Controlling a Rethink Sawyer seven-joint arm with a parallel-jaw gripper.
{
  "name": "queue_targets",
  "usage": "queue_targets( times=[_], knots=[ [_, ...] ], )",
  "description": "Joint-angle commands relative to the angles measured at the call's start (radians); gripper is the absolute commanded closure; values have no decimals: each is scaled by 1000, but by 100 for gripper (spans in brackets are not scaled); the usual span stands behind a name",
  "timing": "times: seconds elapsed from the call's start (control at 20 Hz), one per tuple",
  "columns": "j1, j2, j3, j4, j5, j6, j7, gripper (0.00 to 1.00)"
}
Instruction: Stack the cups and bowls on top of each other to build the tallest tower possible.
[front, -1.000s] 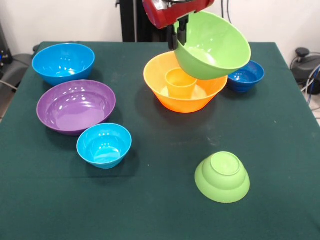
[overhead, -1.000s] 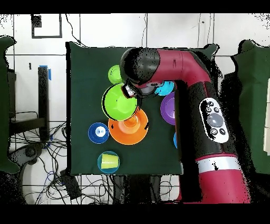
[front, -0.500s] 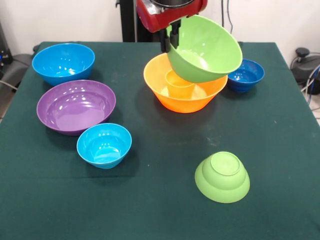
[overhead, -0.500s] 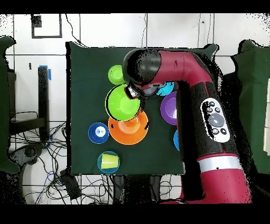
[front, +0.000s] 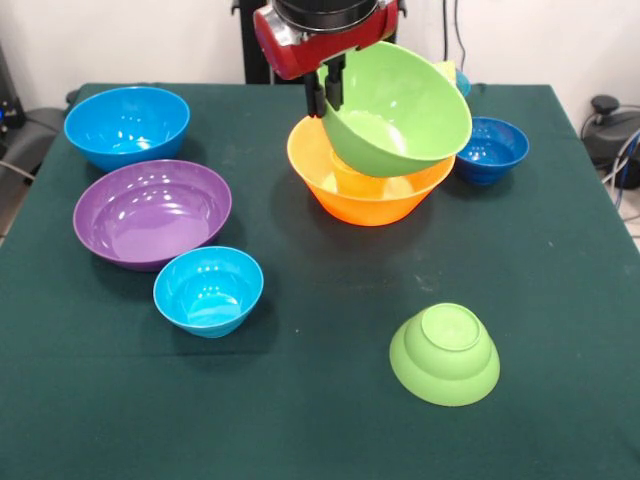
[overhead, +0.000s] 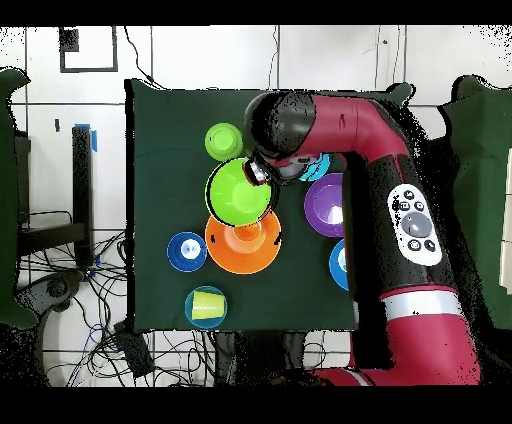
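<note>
My gripper (front: 325, 92) is shut on the left rim of the large lime green bowl (front: 398, 108), which hangs tilted over the large orange bowl (front: 372, 198). The orange cup (front: 349, 181) stands inside the orange bowl, mostly hidden under the green bowl; I cannot tell whether they touch. From overhead, the gripper (overhead: 257, 171) holds the green bowl (overhead: 238, 191) so that it overlaps the near part of the orange bowl (overhead: 243, 243). The pale yellow cup (overhead: 206, 304) lies on its side in a light blue bowl (overhead: 190, 296) at the table edge.
On the left stand a large blue bowl (front: 127, 124), a purple bowl (front: 150, 212) and a small light blue bowl (front: 208, 290). A dark blue small bowl (front: 491, 150) sits right of the orange one. A small lime green bowl (front: 445, 353) lies upside down at the front.
The gripper has carried the green bowl leftward and lower in the front view, so it now sits more squarely over the orange bowl and covers most of the orange cup.
</note>
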Motion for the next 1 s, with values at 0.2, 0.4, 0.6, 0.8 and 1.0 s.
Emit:
queue_targets(
  times=[0.2, 0.4, 0.6, 0.8, 1.0],
  knots=[
    [-5, 53, -7, -37, -77, 98, -102, 100],
    [-4, 59, -7, -41, -80, 101, -104, 100],
    [4, 52, -14, -48, -91, 133, -104, 100],
    [4, 49, -15, -49, -95, 143, -97, 100],
    [2, 50, -12, -51, -100, 153, -99, 100]
  ],
)
